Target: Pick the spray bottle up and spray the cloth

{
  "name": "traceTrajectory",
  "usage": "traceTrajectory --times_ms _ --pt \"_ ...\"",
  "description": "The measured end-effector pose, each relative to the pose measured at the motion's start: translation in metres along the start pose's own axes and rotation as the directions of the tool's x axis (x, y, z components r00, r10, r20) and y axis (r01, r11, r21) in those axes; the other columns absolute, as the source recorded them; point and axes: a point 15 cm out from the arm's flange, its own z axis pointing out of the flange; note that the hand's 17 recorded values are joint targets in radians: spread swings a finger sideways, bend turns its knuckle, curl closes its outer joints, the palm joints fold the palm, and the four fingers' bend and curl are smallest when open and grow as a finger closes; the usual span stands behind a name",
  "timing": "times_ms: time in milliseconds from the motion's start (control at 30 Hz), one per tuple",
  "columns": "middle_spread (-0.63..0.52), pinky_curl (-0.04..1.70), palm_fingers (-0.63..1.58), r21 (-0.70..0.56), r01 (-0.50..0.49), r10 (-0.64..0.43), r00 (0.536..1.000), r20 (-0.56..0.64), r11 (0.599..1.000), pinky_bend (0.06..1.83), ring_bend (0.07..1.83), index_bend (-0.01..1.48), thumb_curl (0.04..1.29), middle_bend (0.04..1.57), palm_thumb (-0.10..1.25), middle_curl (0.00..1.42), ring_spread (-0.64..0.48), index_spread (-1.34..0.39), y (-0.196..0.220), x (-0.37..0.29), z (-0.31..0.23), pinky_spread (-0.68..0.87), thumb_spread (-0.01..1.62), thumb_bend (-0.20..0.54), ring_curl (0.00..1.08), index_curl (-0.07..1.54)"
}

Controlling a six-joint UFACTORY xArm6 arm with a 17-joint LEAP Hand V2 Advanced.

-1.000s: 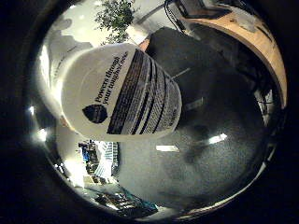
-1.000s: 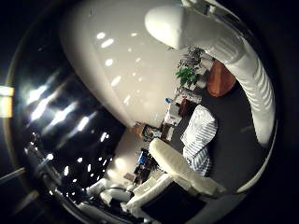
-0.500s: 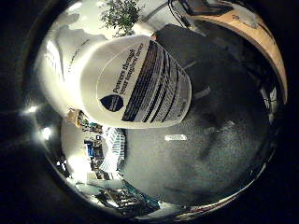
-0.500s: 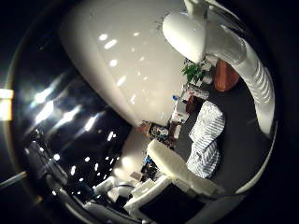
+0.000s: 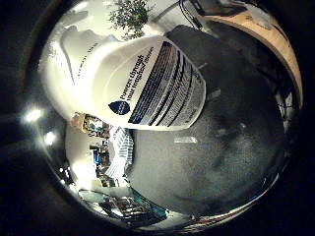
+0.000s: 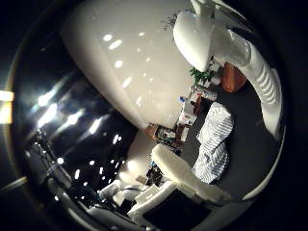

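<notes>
Close against my palm, the white spray bottle fills the frame's upper left; my hand curls around it, striped cloth lying centre-right on the dark table.

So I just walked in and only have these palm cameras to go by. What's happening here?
The robot's hand has a white spray bottle close against its palm; the bottle fills much of one view, and white fingers curve round it, so it looks gripped. A striped cloth lies on the dark table surface off to the side of the bottle. No spray is visible, and I cannot tell whether the nozzle points at the cloth.
</notes>
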Motion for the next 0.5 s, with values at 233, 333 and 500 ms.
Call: traceTrajectory --times_ms 233,333,500 --pt "0.15 0.29 0.13 -0.004 -0.015 0.015 1.000 0.012 1.000 0.41 0.33 0.17 0.30 0.19 0.54 0.32 0.18 -0.25 0.007 0.001 -0.012 0.38 1.11 -0.021 0.25 0.30" --pt "0.15 0.29 0.13 0.002 -0.018 0.018 1.000 0.011 1.000 0.42 0.32 0.17 0.30 0.18 0.54 0.31 0.18 -0.26 0.007 0.003 -0.015 0.38 1.11 -0.021 0.25 0.31" --pt "0.15 0.30 0.12 0.014 -0.027 0.027 1.000 0.007 1.000 0.42 0.33 0.16 0.30 0.19 0.54 0.31 0.19 -0.26 0.007 0.007 -0.020 0.38 1.11 -0.021 0.25 0.30"
